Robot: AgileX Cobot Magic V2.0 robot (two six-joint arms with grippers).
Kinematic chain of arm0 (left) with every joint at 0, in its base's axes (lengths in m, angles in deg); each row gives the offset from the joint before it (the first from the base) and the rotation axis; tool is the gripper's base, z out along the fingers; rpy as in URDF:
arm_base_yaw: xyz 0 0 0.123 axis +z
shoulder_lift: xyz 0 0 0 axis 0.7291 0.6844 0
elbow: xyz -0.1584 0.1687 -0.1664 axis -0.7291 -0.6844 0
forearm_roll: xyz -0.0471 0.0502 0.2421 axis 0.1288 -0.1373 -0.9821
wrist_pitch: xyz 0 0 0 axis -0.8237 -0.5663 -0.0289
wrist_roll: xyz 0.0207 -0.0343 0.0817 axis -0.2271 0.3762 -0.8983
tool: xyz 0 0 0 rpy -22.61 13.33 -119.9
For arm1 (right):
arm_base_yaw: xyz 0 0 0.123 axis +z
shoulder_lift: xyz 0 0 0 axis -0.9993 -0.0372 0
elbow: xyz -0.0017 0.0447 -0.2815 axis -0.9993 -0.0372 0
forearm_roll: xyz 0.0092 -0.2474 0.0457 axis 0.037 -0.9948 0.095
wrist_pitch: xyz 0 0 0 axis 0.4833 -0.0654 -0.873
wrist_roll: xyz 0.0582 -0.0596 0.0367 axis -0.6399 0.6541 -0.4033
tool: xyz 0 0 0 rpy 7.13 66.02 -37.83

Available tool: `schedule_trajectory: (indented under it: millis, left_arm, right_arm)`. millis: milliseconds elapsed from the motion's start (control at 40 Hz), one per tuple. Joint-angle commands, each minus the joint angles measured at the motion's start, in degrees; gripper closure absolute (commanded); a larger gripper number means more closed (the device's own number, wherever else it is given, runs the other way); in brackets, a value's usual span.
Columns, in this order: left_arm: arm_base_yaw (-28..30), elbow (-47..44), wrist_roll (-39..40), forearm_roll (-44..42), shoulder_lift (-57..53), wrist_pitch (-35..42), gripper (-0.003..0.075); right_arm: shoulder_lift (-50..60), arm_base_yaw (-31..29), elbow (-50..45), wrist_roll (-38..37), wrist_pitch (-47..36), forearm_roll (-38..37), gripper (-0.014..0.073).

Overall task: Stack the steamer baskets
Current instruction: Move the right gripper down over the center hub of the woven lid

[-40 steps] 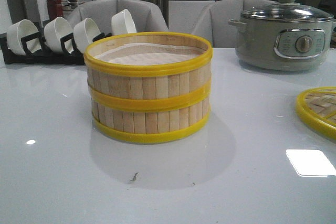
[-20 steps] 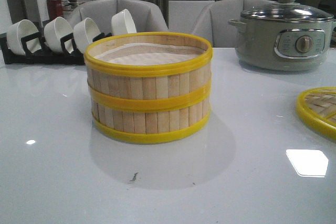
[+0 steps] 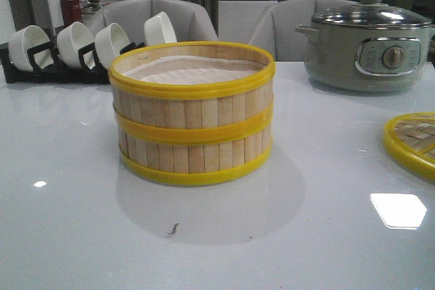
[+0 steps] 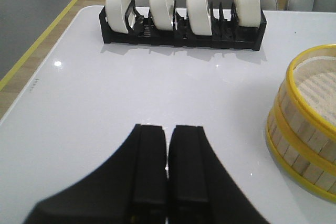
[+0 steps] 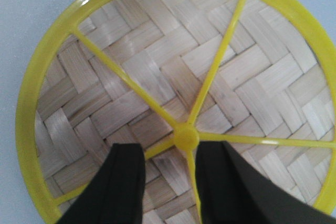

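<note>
Two steamer baskets point(image 3: 192, 130) stand stacked in the middle of the table, bamboo slats with yellow rims and a white paper liner point(image 3: 190, 71) on top. The same stack point(image 4: 310, 129) shows in the left wrist view beside my left gripper point(image 4: 168, 129), which is shut with nothing in it, above bare table. The woven yellow-rimmed lid point(image 3: 412, 142) lies flat at the table's right edge. My right gripper point(image 5: 169, 153) hangs open directly above the lid point(image 5: 157, 66), its fingers on either side of a yellow spoke close to the hub point(image 5: 186, 136). Neither arm shows in the front view.
A black rack with several white bowls point(image 3: 75, 49) point(image 4: 181, 17) stands at the back left. A grey electric pot with a glass lid point(image 3: 370, 42) sits at the back right. Grey chairs stand behind the table. The table's left edge point(image 4: 37, 85) is near the left gripper.
</note>
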Motion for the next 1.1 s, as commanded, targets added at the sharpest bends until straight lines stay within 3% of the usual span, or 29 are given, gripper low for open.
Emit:
schedule_trajectory:
  millis: [0,1074]
  left_arm:
    - [-0.13,1.78,0.68,0.25,-0.19,4.50,0.0635]
    - [-0.13,1.78,0.68,0.25,-0.19,4.50,0.0635]
  right_arm:
    - [2.67,-0.54,1.84,-0.04,-2.23,-0.08,0.0243]
    - [1.25,-1.50,1.84,-0.04,-4.50,1.76,0.0243]
